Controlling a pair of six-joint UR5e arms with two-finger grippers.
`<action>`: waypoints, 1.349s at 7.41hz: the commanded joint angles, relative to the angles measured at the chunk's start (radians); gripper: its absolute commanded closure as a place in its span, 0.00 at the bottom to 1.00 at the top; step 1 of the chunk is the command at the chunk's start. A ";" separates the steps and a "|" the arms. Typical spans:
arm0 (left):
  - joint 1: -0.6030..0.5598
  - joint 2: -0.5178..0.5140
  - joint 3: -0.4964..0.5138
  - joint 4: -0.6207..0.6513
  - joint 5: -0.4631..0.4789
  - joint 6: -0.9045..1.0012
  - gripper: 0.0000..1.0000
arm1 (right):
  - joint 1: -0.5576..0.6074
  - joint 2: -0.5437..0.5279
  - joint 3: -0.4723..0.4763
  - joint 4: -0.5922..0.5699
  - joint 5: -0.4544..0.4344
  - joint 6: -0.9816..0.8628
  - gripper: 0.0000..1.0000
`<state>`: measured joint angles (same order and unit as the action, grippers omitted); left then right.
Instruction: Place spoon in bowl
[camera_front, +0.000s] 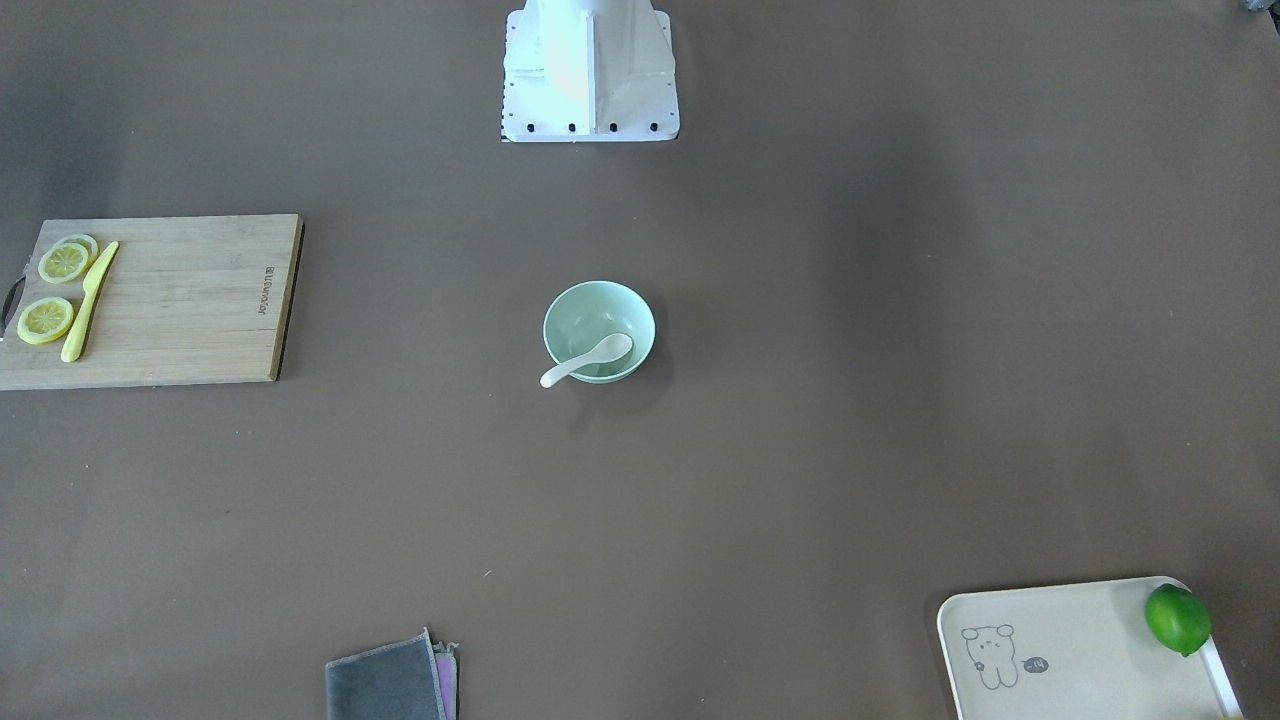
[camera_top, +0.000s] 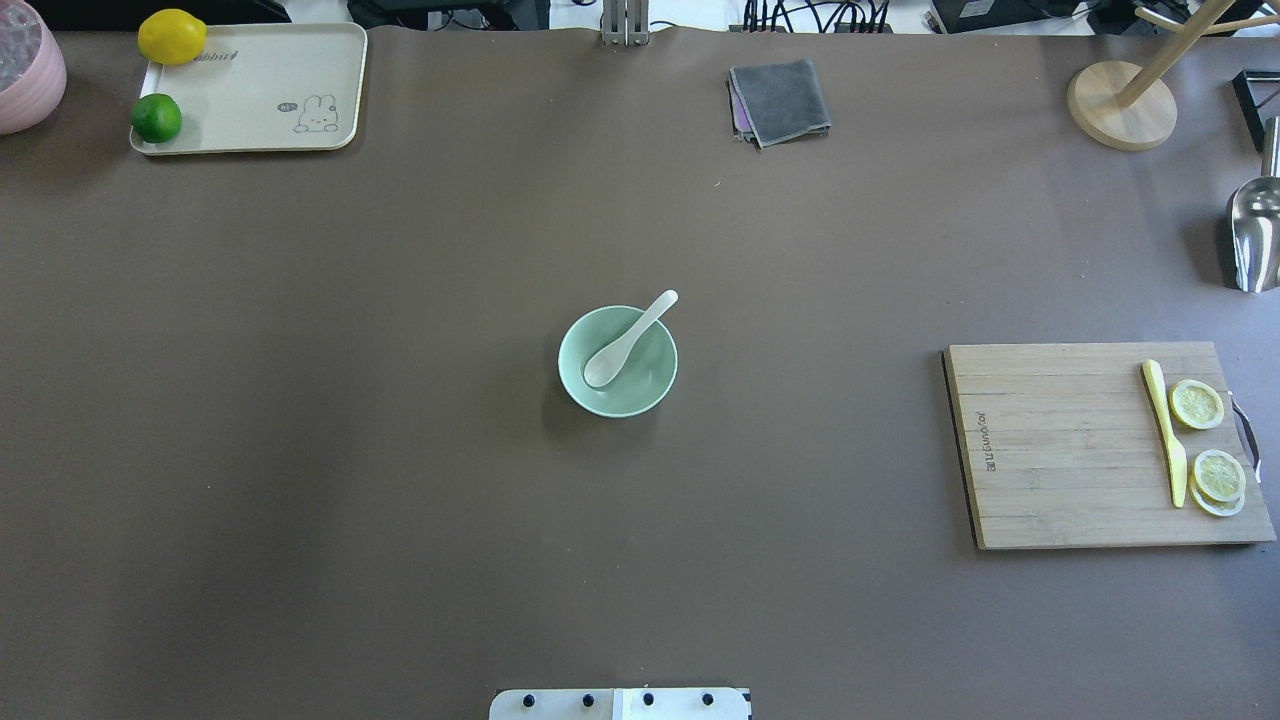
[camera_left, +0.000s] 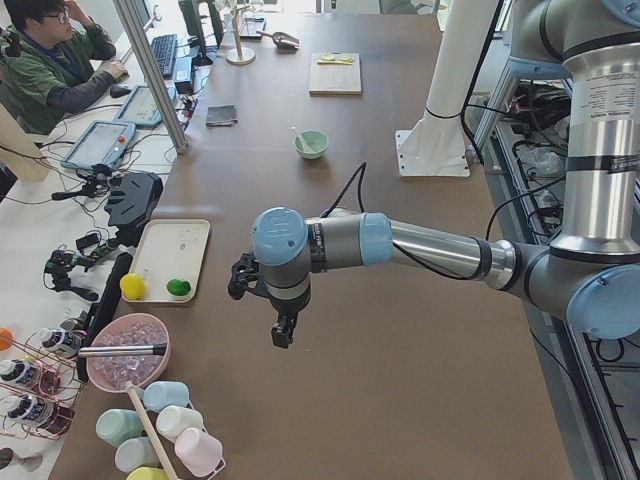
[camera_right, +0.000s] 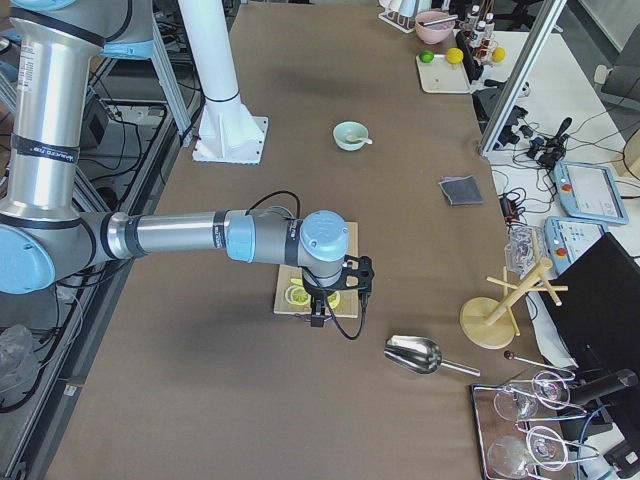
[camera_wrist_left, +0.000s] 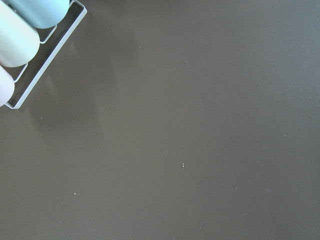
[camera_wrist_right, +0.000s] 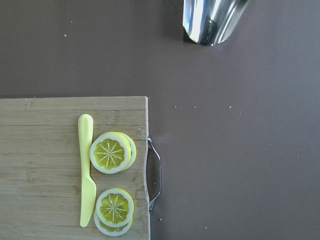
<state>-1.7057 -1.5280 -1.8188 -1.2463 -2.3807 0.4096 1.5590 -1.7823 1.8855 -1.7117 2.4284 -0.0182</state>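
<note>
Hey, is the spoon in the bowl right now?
In: the spoon lies with its scoop inside the bowl, handle sticking out over the rim.

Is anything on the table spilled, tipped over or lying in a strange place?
Nothing stands out. The bowl stands upright with the spoon resting inside, its handle leaning over the rim. The yellow knife and lemon slices lie tidily on the cutting board.

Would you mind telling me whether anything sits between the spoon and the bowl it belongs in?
Nothing visible does: the spoon already rests in the bowl, scoop inside, handle leaning over the rim.
</note>
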 joint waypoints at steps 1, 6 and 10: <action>0.000 0.000 0.007 -0.030 0.000 0.000 0.01 | -0.005 0.000 -0.002 0.026 -0.003 0.000 0.00; 0.000 0.000 0.050 -0.107 0.001 -0.005 0.01 | -0.014 0.000 -0.002 0.029 -0.005 0.000 0.00; 0.000 0.002 0.049 -0.107 0.002 -0.005 0.01 | -0.017 0.000 -0.002 0.029 -0.008 0.000 0.00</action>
<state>-1.7057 -1.5264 -1.7700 -1.3529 -2.3792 0.4050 1.5423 -1.7825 1.8838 -1.6828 2.4219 -0.0184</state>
